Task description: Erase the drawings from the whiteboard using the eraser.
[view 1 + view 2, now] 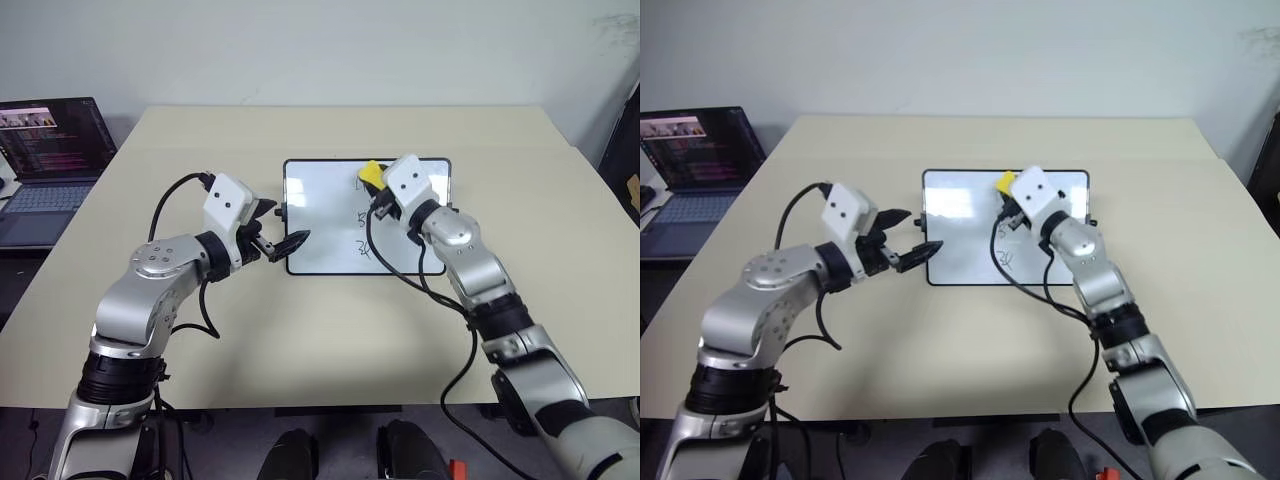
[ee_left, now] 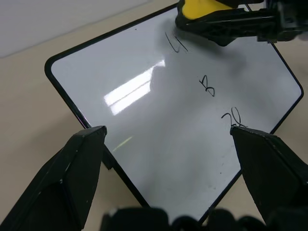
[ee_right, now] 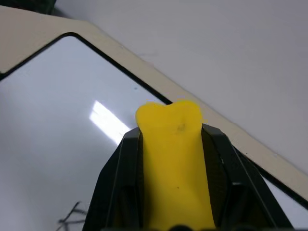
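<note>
A glossy white rectangular whiteboard [image 1: 330, 215] with a thin black frame and rounded corners lies flat near the middle of a pale beige counter [image 1: 520, 200]. Down its middle, three small dark handwritten drawings [image 2: 209, 85] run in a column — one near the far edge, one in the middle, one near the near edge — and all three look untouched, so the erasing appears not yet begun. The small bright yellow oblong eraser [image 3: 174, 163] is pinched between the two black fingers of the right hand [image 3: 174, 192], with its yellow end sticking out past the fingertips. That hand hangs over the far right part of the board, the eraser just beside the topmost scribble; whether it touches the surface cannot be told. Starting at the top of the column would let one downward sweep pass over all three marks. The left hand [image 1: 277, 243] hovers at the board's left edge with its black fingers spread wide apart and holding nothing — probably placed there to steady the board against sliding while the eraser rubs. Well apart, at the counter's far left, an open dark laptop [image 1: 52, 160] shows a lit screen; it plays no part in the task.
</note>
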Robot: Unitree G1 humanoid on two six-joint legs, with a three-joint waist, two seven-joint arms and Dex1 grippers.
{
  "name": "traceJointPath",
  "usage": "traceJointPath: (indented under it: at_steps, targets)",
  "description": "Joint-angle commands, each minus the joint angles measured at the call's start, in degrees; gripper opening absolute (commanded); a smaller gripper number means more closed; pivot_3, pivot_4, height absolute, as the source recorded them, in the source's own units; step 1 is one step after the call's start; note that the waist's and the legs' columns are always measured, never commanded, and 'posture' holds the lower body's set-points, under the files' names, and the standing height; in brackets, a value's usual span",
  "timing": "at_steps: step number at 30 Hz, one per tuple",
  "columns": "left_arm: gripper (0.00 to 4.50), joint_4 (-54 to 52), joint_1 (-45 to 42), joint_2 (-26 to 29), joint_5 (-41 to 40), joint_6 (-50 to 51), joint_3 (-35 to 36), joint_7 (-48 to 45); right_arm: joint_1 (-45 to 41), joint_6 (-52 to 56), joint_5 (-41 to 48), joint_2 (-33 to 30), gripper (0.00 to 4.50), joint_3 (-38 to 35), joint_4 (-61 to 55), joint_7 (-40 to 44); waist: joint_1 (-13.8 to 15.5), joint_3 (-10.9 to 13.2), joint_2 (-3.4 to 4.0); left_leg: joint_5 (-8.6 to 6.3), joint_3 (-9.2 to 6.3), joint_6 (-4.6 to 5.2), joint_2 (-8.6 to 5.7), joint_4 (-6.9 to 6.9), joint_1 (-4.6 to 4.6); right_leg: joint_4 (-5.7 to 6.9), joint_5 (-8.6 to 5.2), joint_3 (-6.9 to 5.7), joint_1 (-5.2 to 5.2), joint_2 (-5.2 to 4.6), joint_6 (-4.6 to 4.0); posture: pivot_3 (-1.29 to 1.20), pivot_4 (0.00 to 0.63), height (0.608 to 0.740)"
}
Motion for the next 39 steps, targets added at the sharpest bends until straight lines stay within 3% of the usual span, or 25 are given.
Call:
traceJointPath:
  at_steps: [1, 9, 19, 32, 39]
  targets:
    - [4.50, 0.6, -2.6, -0.8, 1.2, -3.1, 0.1, -0.3, -3.1, -5.0, -0.8, 1.2, 1.26, -1.7, 4.5, -1.5, 0.0, 0.0, 0.00, 0.00, 0.01, 0.00, 0.00, 0.00, -0.01, -0.01, 0.00, 0.01, -0.02, 0.00, 0.00, 0.00, 0.150, 0.740]
    - [4.50, 0.9, -3.5, -2.8, 0.4, -3.0, -0.1, -1.7, -4.0, -8.1, -3.9, 4.0, 1.26, 0.3, 14.7, -1.3, -0.9, 0.0, -0.01, 0.00, 0.05, 0.00, 0.01, 0.02, 0.01, 0.09, 0.01, 0.06, -0.03, -0.01, 0.01, 0.00, 0.150, 0.740]
    - [4.50, 2.0, -3.8, -3.2, 0.5, -3.2, 0.3, -2.1, -1.3, -7.7, -9.3, 4.3, 1.26, 5.9, 16.4, 3.4, -1.5, -0.1, -0.05, -0.08, 0.38, 0.17, 0.01, 0.19, 0.54, 0.87, 0.01, 0.23, 0.07, 0.02, -0.01, 0.00, 0.150, 0.740]
    - [4.50, 1.3, -2.7, -3.5, 0.2, -3.0, 0.2, -2.3, -4.7, -9.6, -9.2, 2.8, 1.26, 0.6, 15.8, -5.1, -1.3, -0.1, -0.05, 0.17, 0.24, -0.12, 0.03, 0.20, 0.42, 0.83, 0.22, 0.20, 0.00, 0.07, -0.12, 0.00, 0.150, 0.740]
    - [4.50, 0.2, -1.3, -3.5, -0.3, -2.6, 0.4, -2.3, -2.3, -7.3, -7.2, 3.1, 1.26, -1.1, 13.6, -4.2, -1.2, -0.1, -0.05, 0.14, 0.24, -0.07, 0.03, 0.19, 0.41, 0.78, 0.22, 0.21, 0.02, 0.06, -0.11, 0.00, 0.150, 0.740]
